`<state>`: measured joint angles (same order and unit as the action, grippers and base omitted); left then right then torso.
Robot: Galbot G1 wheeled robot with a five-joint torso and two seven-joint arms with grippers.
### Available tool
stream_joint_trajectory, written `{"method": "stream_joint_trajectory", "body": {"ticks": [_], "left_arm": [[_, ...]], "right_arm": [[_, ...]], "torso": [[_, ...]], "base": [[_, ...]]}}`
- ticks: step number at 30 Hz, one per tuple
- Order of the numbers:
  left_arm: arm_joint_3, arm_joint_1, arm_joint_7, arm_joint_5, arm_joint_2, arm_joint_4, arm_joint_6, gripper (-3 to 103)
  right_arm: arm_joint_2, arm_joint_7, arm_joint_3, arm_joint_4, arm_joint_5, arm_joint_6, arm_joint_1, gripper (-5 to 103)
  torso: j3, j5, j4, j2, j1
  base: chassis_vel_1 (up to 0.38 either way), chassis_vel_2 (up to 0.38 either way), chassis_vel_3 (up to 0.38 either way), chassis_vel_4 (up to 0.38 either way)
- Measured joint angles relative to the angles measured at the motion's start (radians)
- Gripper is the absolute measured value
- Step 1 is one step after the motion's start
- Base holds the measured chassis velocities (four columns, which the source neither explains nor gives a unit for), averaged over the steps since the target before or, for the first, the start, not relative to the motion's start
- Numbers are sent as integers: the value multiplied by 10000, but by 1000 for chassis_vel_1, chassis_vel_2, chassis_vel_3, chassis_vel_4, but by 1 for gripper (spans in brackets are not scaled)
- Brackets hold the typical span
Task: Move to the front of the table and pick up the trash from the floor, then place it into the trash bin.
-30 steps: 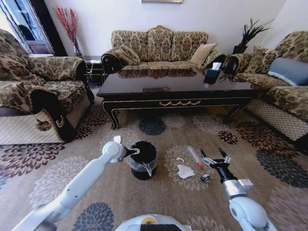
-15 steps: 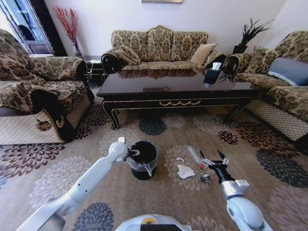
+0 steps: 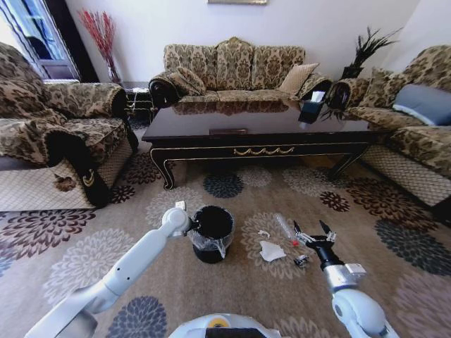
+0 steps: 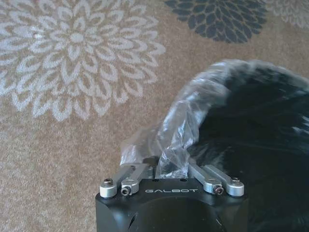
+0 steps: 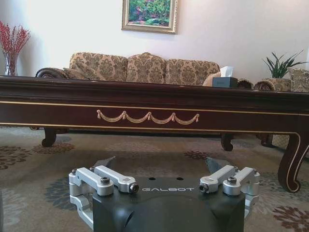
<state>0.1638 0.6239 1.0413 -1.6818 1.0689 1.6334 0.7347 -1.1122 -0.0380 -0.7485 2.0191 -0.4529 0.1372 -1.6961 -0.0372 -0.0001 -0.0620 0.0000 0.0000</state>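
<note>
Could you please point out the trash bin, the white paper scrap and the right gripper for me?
trash bin (image 3: 211, 252), head view, on its black side wall.
white paper scrap (image 3: 270, 251), head view, middle of the crumpled scrap.
right gripper (image 3: 314, 231), head view, midway between its spread fingertips.

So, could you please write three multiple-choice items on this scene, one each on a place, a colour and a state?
1. Where does the trash bin stand?
A. on the table
B. on the carpet before the table
C. on the sofa

2. What colour is the crumpled paper scrap?
A. white
B. blue
C. green

3. How is the right gripper?
A. shut on the paper scrap
B. inside the bin
C. open, low over the carpet beside the litter

Answers: 1 B, the bin sits on the carpet, with the left gripper at its bag-lined rim; 2 A, the scrap looks white; 3 C, its fingers are spread and hold nothing.
</note>
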Motion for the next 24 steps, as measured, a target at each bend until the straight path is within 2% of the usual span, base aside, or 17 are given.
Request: {"method": "stream_joint_trajectory", "body": {"ticks": [3,6,10,18,21,23,24], "left_arm": [[-37,112,-13,-8,-80,35,6,7],[-48,185,-31,-8,-147,105,19,1],[-154,290,-27,71,-363,329,10,0],[-336,373,140,-156,-1002,1170,14,0],[-459,486,470,-589,-1402,1823,12,0],[-569,667,667,-782,-1635,2150,12,0],[-569,667,667,-782,-1635,2150,12,0]], "right_arm": [[-12,-25,-18,0,-13,4,-26,100],[-17,-48,-9,33,-43,2,-19,100],[-4,-105,29,88,-105,-11,2,100],[200,-319,46,221,-375,-292,38,100],[398,-883,133,309,-601,-864,226,100],[613,-1707,298,427,-1032,-1683,478,100],[613,-1707,298,427,-1032,-1683,478,100]], "torso": [[-1,-2,-2,-1,0],[-1,-3,-3,0,0],[0,0,3,0,0],[0,0,0,-1,0],[1,0,1,0,0],[1,0,0,0,0],[1,0,0,0,0]], "base": [[0,0,0,0],[0,0,0,0],[0,0,0,0],[0,0,0,0],[0,0,0,0],[0,0,0,0],[0,0,0,0]]}}
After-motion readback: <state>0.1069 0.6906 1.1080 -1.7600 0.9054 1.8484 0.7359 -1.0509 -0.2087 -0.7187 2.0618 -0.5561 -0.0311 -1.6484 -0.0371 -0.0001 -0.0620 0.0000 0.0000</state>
